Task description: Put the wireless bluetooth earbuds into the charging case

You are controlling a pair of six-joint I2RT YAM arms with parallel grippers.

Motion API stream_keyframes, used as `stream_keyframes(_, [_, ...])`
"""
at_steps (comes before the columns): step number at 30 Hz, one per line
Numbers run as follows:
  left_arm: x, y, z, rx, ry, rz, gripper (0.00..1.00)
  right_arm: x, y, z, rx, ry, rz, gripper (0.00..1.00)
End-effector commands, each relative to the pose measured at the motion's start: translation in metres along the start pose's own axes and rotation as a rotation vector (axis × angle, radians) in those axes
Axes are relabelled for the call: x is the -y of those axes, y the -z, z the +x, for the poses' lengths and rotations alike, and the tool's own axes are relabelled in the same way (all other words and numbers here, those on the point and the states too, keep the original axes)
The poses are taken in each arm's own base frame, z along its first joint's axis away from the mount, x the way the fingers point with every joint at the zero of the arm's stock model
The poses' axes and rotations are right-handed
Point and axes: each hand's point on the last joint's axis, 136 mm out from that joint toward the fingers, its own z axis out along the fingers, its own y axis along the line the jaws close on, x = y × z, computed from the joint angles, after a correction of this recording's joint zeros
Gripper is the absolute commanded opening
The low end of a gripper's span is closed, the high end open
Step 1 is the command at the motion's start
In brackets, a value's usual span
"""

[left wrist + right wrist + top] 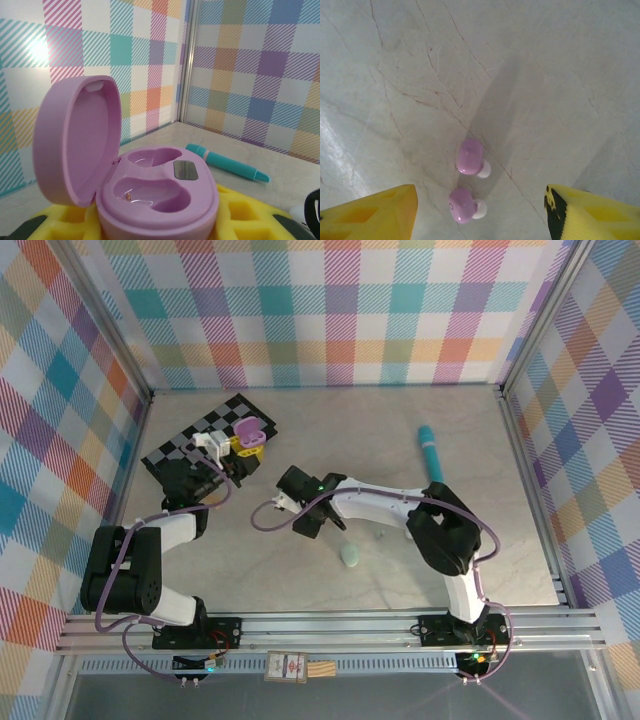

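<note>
Here, left end effector [240, 445]: we see it clamped on the open purple charging case [155, 195], lid [75, 140] up.
Right end effector [480, 190]: yellow fingers [375, 210] apart, holding nothing.
Earbuds [470, 157]: two pink ones lie on the counter [545, 75] between those fingers, just beside each other.

I count two pink earbuds [470, 159], one open lilac charging case [155, 200], one teal pen [227, 163], one pale green oval object [352, 556] and one checkered board [185, 445].
</note>
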Motion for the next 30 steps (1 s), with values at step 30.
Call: stream_keyframes(30, [-0.002,0.004,-0.023,0.016,-0.104,0.016,0.23,-0.021,-0.024,0.027,-0.246,-0.021,-0.052,0.34])
